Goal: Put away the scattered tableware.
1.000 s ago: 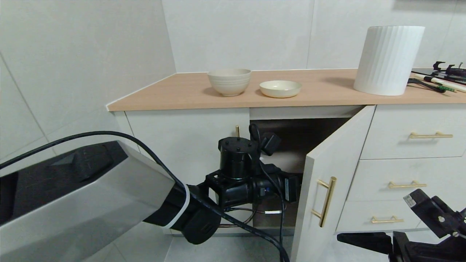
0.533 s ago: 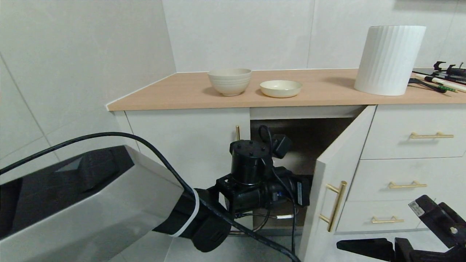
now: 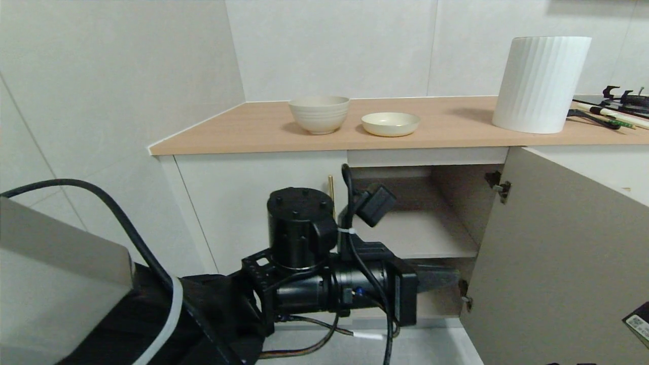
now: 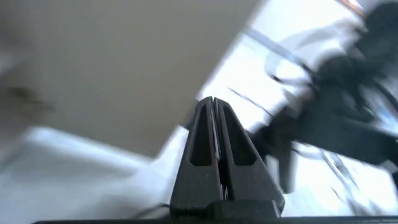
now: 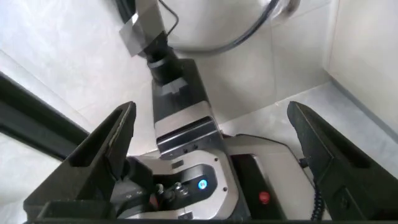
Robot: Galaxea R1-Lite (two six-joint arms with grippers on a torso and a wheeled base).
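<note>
On the wooden counter (image 3: 243, 129) stand a ribbed cream bowl (image 3: 319, 114) and, just right of it, a shallow cream dish (image 3: 390, 123). Below them the cabinet door (image 3: 557, 253) hangs wide open, showing a pale shelf (image 3: 421, 233) with nothing on it. My left gripper (image 3: 453, 278) is low in front of the opening, pointing at the door's inner face near the lower hinge. Its fingers are pressed together with nothing between them, as the left wrist view shows for the left gripper (image 4: 213, 107). My right gripper (image 5: 217, 130) is open wide over the floor, holding nothing.
A tall white ribbed cylinder (image 3: 541, 83) stands on the counter's right part, with several dark and pale utensils (image 3: 611, 109) beyond it. A closed door with a brass handle (image 3: 330, 188) lies left of the opening. Tiled walls close off the left and back.
The cabinet door has swung from half open to wide open toward the right. My left arm has risen a little. The right arm has moved almost out of the head view.
</note>
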